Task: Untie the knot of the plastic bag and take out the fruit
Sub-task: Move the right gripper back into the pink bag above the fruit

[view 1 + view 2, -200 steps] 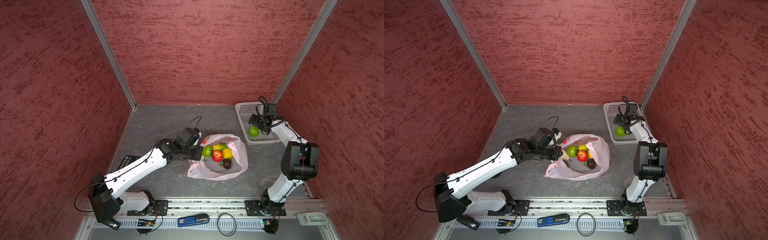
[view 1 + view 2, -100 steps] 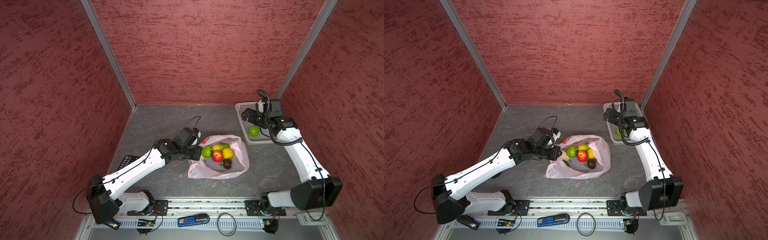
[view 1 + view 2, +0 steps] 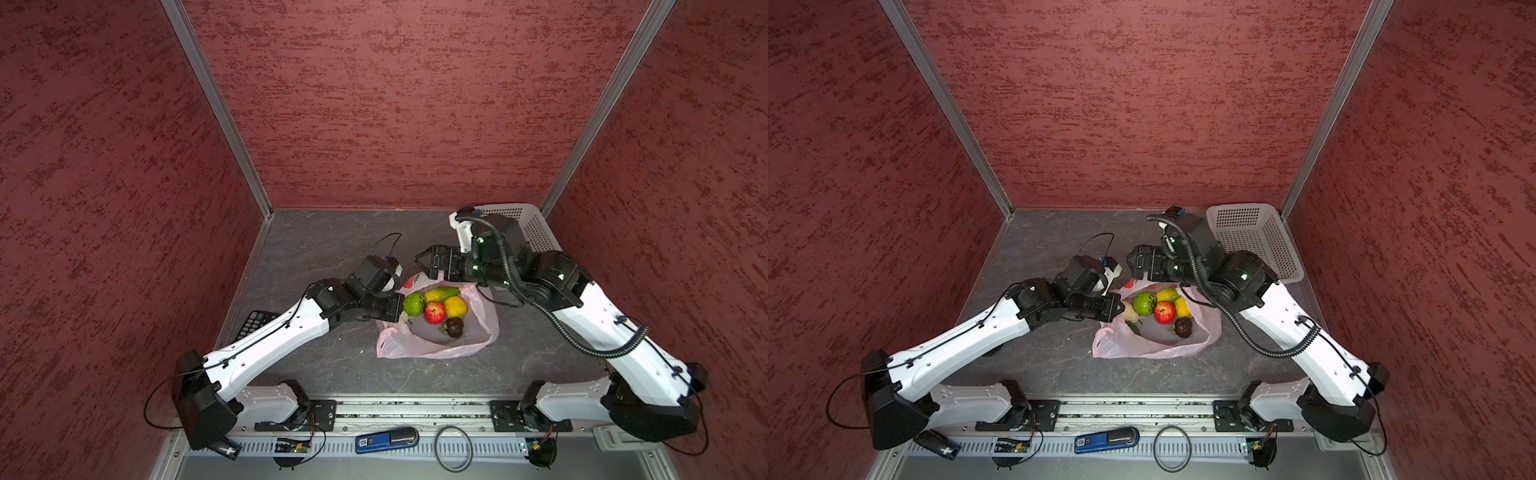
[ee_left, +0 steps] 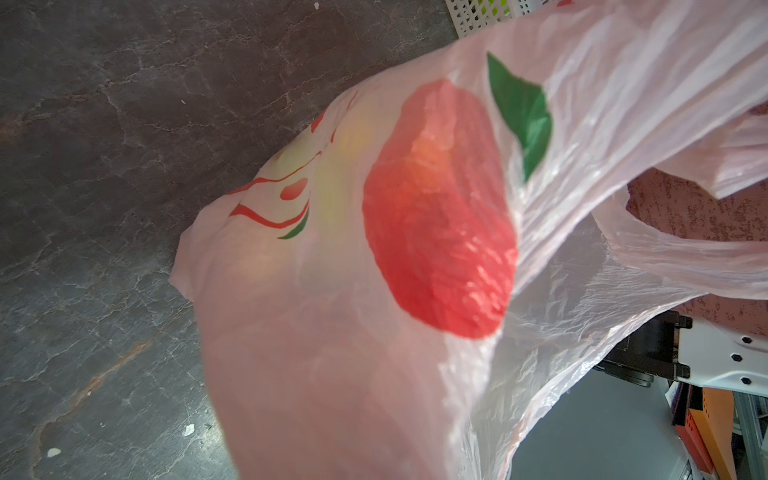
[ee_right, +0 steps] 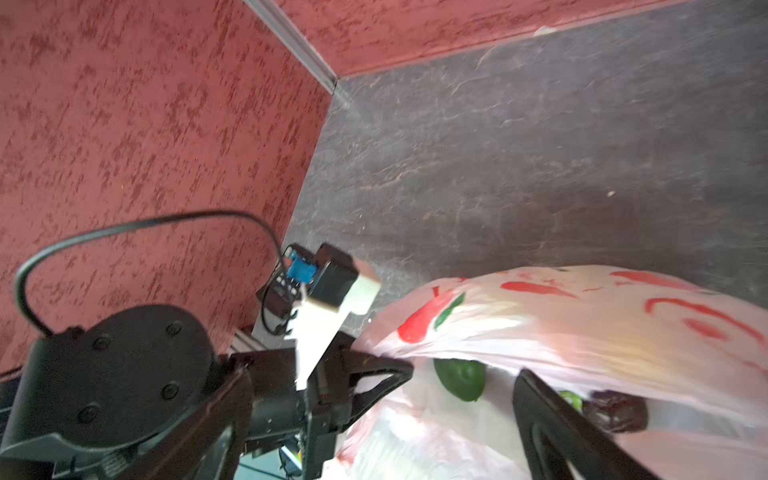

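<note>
- Nearest, on the front rail, lie a blue device (image 3: 386,439) and a black ring (image 3: 454,448). A calculator (image 3: 257,323) sits at the left edge of the grey floor, half under the left arm.
- The plastic bag (image 3: 432,345) lies mid-floor with its mouth wide open. In the left wrist view one handle loop (image 4: 685,249) hangs loose, and a red apple print fills the stretched film.
- The fruit sits inside the bag, bunched toward its far side:
  - a green one (image 3: 414,304)
  - a red one (image 3: 434,312)
  - a round yellow one (image 3: 455,306)
  - a long yellow-green one (image 3: 441,294)
  - a dark brown one (image 3: 454,326), nearest the front
  - a cream-white one (image 3: 1130,312), tucked at the left rim
- The left gripper (image 3: 392,306) is pinched together on the bag's left rim, just beside the green fruit, and holds that edge up.
- The right gripper (image 3: 422,266) hovers over the bag's far rim with its jaws spread wide and nothing between them (one dark finger (image 5: 552,419) crosses the right wrist view, above the fruit).
- Farthest, in the right back corner, stands a white perforated basket (image 3: 536,232), partly behind the right arm. Something green shows through its holes in the left wrist view.
</note>
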`<state>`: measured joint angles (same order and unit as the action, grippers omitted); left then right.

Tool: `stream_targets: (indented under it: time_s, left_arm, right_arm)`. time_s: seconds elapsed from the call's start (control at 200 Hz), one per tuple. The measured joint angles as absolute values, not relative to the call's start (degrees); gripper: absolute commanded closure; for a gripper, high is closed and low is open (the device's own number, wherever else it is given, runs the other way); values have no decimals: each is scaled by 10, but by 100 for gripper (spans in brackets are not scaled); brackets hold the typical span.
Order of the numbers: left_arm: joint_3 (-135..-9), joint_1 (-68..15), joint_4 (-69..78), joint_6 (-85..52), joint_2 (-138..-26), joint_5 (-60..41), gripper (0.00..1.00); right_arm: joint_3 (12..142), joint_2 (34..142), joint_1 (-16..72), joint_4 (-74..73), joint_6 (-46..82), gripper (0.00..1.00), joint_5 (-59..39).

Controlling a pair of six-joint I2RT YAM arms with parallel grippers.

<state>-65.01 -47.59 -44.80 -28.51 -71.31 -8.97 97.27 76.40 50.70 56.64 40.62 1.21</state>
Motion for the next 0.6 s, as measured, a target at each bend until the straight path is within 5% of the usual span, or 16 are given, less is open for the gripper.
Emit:
stream_targets:
  time_s: [0.356,0.601]
  left_arm:
    - [-632,-483,-450,-293,-688,-89,100]
    - [-626,-492,-450,-298,-681,-89,100]
  right_arm:
    - [948,767,636,605,508,7,84]
    - [808,734,669,606,548,13,128]
